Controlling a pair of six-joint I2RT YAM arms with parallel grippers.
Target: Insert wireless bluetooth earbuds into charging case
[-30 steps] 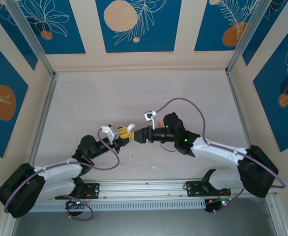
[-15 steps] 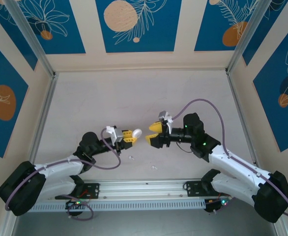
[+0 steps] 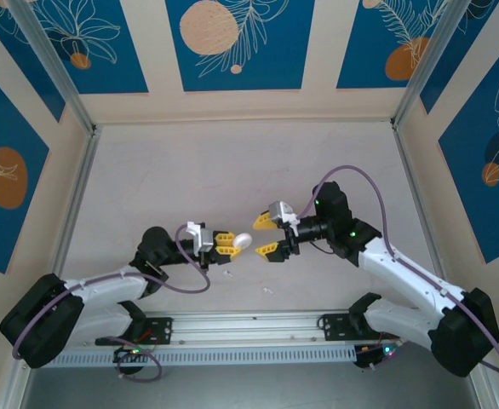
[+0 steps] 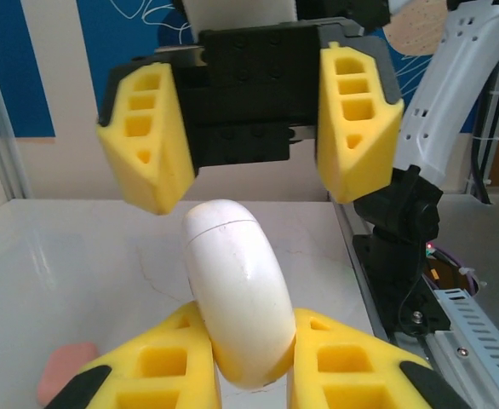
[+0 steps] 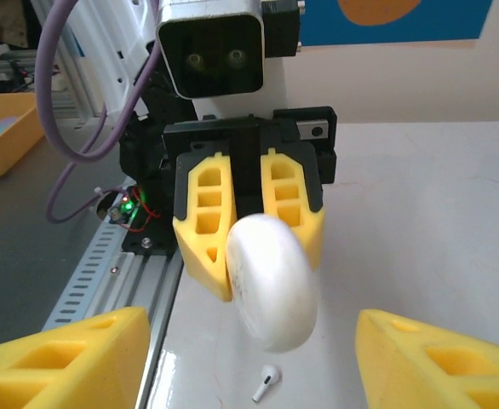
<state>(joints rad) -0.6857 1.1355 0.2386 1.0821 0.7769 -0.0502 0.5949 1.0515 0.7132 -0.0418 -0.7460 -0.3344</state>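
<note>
Now left jaws pinch white case (image 4: 232,290); right jaws spread opposite; white earbud (image 5: 268,383) below.

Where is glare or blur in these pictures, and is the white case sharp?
Left wrist view: white case sharp, softly highlighted; pink object at lower left blurred. Right wrist view: table glossy with glare beneath the case; white earbud legible. Top view: even light.

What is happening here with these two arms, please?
The left claw is shut on a white charging case and holds it above the table. The right claw is open and faces the case, close to it but not touching. The case looks closed. One white earbud lies on the table below it, not yet inserted.
</note>
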